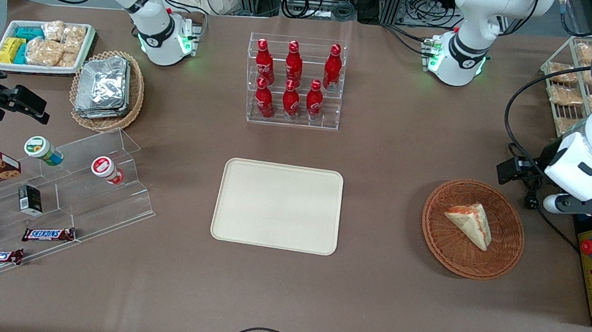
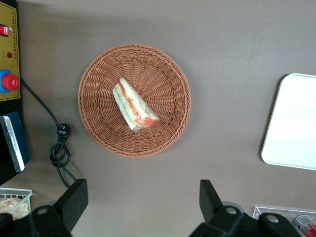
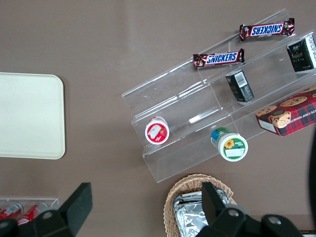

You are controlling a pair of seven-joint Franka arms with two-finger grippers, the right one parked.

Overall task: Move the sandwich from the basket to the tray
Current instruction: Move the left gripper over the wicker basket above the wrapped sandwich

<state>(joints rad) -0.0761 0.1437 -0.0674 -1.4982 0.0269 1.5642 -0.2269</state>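
The reach has hardly begun: the left arm's black two-finger gripper [image 2: 143, 202] hangs high with fingers [image 2: 74, 200] spread wide and empty. Below and ahead of them the pale triangular sandwich wedge [image 2: 134, 104] lies in the round reddish-brown wicker basket [image 2: 173, 133]. Next, I judge, comes a descent straddling it. The flat cream plastic tray [image 1: 277, 206] waits bare, well apart on the brown tabletop [image 1: 385, 159]

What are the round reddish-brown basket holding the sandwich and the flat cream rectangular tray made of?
The round reddish-brown basket looks like woven wicker: ribbed strands ring its wall. The flat cream rectangular tray looks like matte moulded plastic, smooth with rounded corners. The open gripper hangs above the table beside the basket.
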